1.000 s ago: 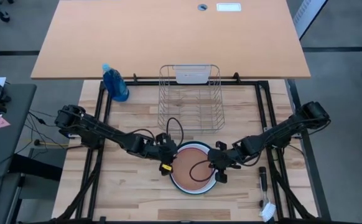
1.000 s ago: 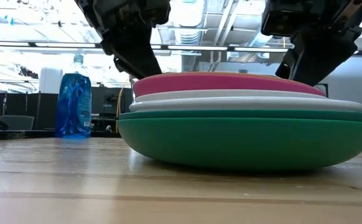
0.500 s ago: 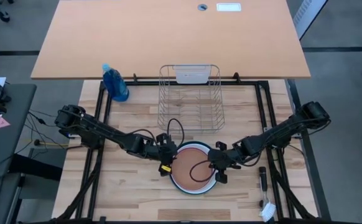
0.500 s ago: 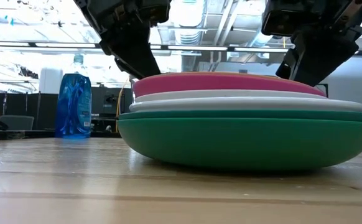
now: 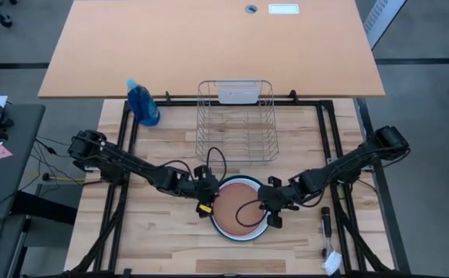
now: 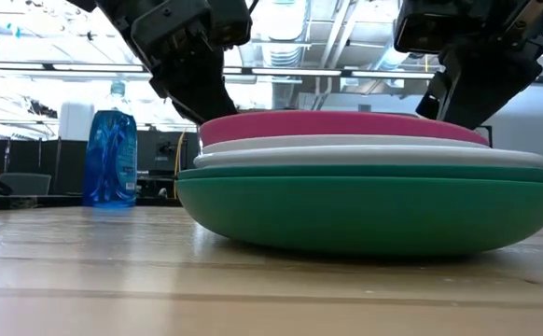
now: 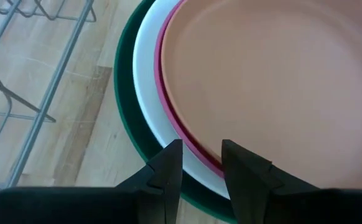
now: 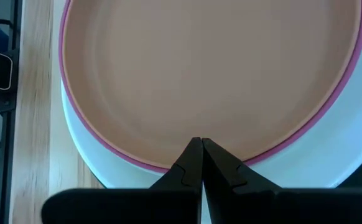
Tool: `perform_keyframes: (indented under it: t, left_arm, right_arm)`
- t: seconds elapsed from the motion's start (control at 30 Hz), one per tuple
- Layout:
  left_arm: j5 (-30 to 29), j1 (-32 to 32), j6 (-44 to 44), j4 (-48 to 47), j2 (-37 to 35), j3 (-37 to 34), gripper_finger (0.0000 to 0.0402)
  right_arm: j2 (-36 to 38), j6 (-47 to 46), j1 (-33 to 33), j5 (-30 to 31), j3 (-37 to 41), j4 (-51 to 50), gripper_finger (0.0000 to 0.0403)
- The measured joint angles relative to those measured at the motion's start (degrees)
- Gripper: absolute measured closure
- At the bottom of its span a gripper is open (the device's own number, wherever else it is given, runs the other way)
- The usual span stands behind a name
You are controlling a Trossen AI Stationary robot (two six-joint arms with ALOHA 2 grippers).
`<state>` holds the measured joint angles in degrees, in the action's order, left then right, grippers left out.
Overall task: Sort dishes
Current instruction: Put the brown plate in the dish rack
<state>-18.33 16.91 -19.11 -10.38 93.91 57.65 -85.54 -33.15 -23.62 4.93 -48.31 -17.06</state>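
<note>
No text, label, brand, number or sign can be read on anything here.

A stack of plates (image 5: pixel 238 211) sits near the six o'clock side of the counter (image 5: pixel 163 239), with the wire rack (image 5: pixel 237 123) beyond it at twelve o'clock. A bottle (image 5: pixel 143 103) stands at the counter's ten o'clock corner, left of the rack. The left hand (image 5: pixel 206 191) hangs at the stack's nine o'clock edge, its two fingers apart over the rim. The right hand (image 5: pixel 271 208) sits at the three o'clock edge, fingers together above the rim. A tool (image 5: pixel 327 224) lies at four o'clock, near the counter's right side.
</note>
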Motion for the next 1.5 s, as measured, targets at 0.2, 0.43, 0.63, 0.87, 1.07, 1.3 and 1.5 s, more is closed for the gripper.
perform_keyframes:
  t: [0.2,0.43,0.63,0.87,1.07,1.3,1.5]
  left_arm:
    - [0.0,-0.2,0.8,4.6,0.0,-3.0,0.0295]
    - [1.4,-0.2,1.8,6.3,-0.1,-3.2,0.0295]
    - [3.3,-0.2,2.2,8.0,-0.1,-3.3,0.0295]
    - [2.8,-0.5,1.3,8.2,-0.1,-5.2,0.0295]
    - [3.1,-0.5,1.0,8.7,-0.1,-5.8,0.0295]
    - [3.1,-0.5,0.9,9.1,-0.1,-5.9,0.0295]
    - [3.2,-0.5,0.9,8.9,-0.1,-5.9,0.0295]
  right_arm:
    - [0.0,0.0,0.0,0.0,0.0,0.0,0.0392]
    - [0.0,0.0,0.0,0.0,0.0,0.0,0.0392]
    - [0.0,0.1,0.0,0.0,0.0,0.0,0.0392]
    - [0.0,-0.7,0.0,0.0,0.0,0.2,0.0392]
    - [0.0,-0.9,0.0,0.1,0.0,0.1,0.0392]
    - [0.0,-0.9,0.0,0.1,-0.2,-0.1,0.0392]
    - [0.0,-0.9,0.0,3.5,-3.9,-1.8,0.0392]
